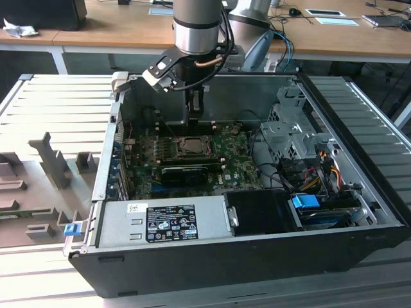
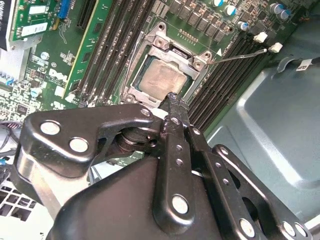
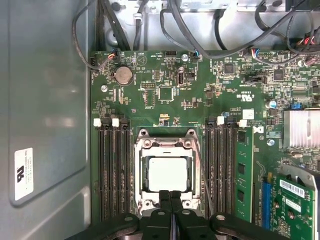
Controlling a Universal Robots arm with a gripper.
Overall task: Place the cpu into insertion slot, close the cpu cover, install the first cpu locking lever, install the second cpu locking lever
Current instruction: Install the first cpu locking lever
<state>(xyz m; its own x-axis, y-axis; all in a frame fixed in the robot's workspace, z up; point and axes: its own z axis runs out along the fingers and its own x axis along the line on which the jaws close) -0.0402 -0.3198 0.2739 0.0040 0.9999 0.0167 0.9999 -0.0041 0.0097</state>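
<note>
The tool (image 3: 170, 197), closed on nothing, is at the edge of the cpu cover (image 3: 168, 146); the cpu (image 3: 168, 173) lies within.

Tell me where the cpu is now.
In the first wrist view, the cpu sits framed by the cpu cover, between the memory slots, beside the pincer.
</note>
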